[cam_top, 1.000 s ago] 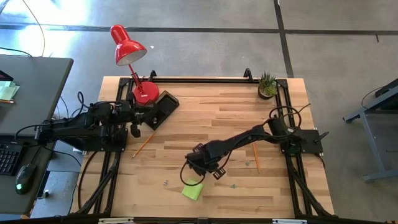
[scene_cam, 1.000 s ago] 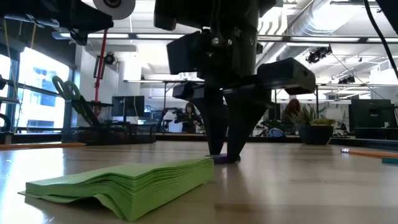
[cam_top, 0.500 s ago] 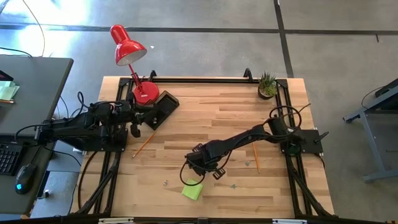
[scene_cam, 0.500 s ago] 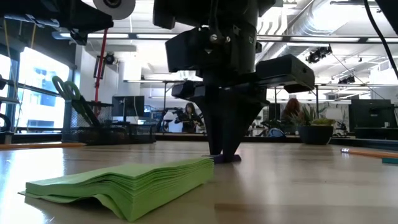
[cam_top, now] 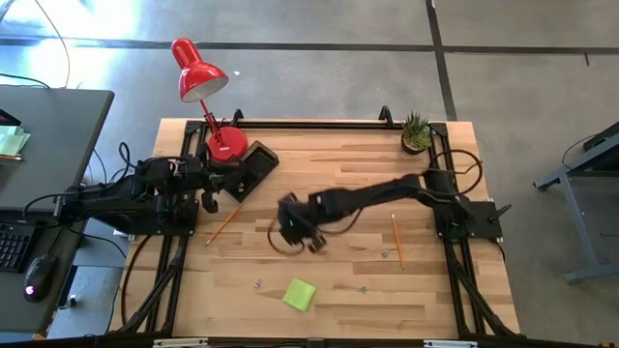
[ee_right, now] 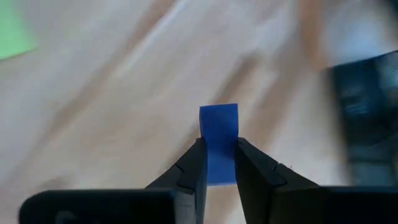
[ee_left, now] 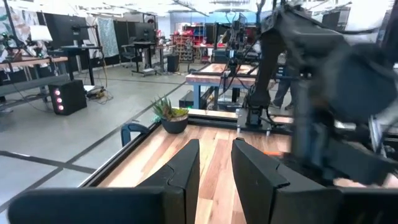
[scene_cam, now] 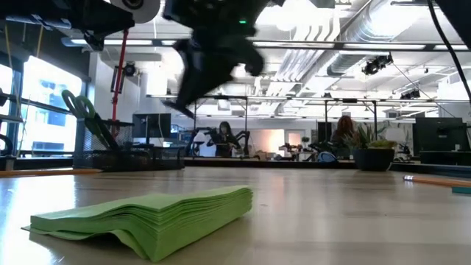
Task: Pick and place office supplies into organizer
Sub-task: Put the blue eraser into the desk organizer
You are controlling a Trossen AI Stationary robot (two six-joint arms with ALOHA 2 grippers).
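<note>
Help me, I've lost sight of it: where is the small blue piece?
The right claw pinches the blue piece, carried above mid-table between the notepad and the organizer.

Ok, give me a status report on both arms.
Right tool shut on small blue piece, above mid-table. Left tool slightly parted, empty, by the organizer. Sticky-note pad and pencils on the table, none blocking.

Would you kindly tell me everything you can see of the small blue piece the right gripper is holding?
The small blue piece is a flat, plain rectangle of even blue, possibly plastic or rubber; the material is unclear. It stands upright between the right gripper fingers, which pinch its lower part while its squared top sticks out beyond them. It is lifted clear of the wooden table, touching only the fingers. Nothing else of it shows in the other views.
</note>
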